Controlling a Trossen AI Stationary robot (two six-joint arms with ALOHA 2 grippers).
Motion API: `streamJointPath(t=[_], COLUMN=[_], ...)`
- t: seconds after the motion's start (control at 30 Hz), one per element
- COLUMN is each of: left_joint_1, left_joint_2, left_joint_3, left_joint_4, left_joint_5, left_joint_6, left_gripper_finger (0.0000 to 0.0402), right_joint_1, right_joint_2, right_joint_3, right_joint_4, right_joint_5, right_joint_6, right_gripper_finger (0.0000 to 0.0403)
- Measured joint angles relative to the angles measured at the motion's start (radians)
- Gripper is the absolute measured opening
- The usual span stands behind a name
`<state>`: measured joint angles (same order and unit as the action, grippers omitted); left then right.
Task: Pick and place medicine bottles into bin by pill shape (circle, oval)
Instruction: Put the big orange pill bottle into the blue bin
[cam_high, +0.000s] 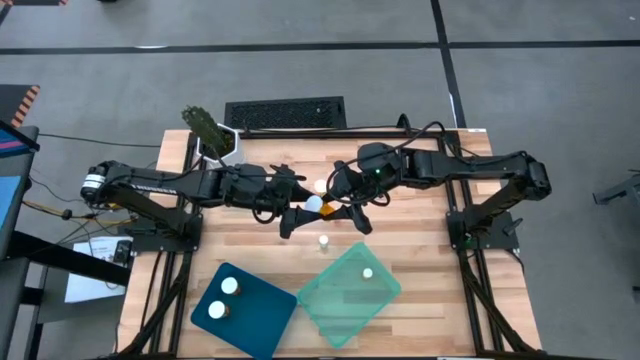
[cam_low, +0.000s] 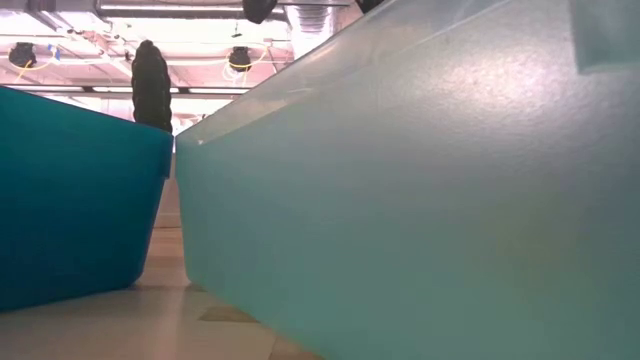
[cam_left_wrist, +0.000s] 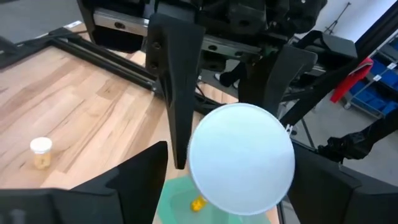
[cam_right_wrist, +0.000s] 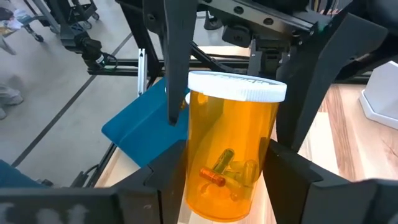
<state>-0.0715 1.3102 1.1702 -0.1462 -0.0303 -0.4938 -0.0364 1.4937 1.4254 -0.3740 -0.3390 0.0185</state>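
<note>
Handover looks to be the step in hand, judged from two grippers meeting on one bottle above the middle of the pale wooden plank table (cam_high: 420, 300).

Furthest left, the dark blue plastic tray (cam_high: 250, 330) already holds two white-capped amber bottles (cam_high: 230, 286). Above it, the left gripper (cam_high: 300, 212) reaches in with its jaws spread wide, one finger on each side of the round white cap (cam_left_wrist: 241, 158). A gap shows on at least one side, so it has hold of nothing.

Between the two grippers sits the wide amber-orange medicine bottle (cam_right_wrist: 230, 155), tilted and lifted clear of the table. The pills inside look elongated, which probably points to the oval bin.

The right gripper (cam_high: 335, 203) clamps the bottle's body low down, jaws part-way closed against its sides. That leaves the cap end free for the other arm.

Further right, the translucent green plastic tray (cam_high: 340, 310) holds one small bottle (cam_high: 368, 272).
</note>
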Motion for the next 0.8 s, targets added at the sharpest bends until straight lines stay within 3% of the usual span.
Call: streamJointPath(t=[0.8], left_joint_1=[0.000], left_joint_2=[0.000], left_joint_3=[0.000], left_joint_4=[-0.001], left_joint_5=[-0.038], left_joint_6=[0.016], left_gripper_finger=[0.0216], right_joint_1=[0.002], right_joint_2=[0.000], right_joint_3=[0.000], right_joint_4=[-0.006], right_joint_5=[0.001], right_joint_6=[0.006], right_gripper_finger=[0.0202])
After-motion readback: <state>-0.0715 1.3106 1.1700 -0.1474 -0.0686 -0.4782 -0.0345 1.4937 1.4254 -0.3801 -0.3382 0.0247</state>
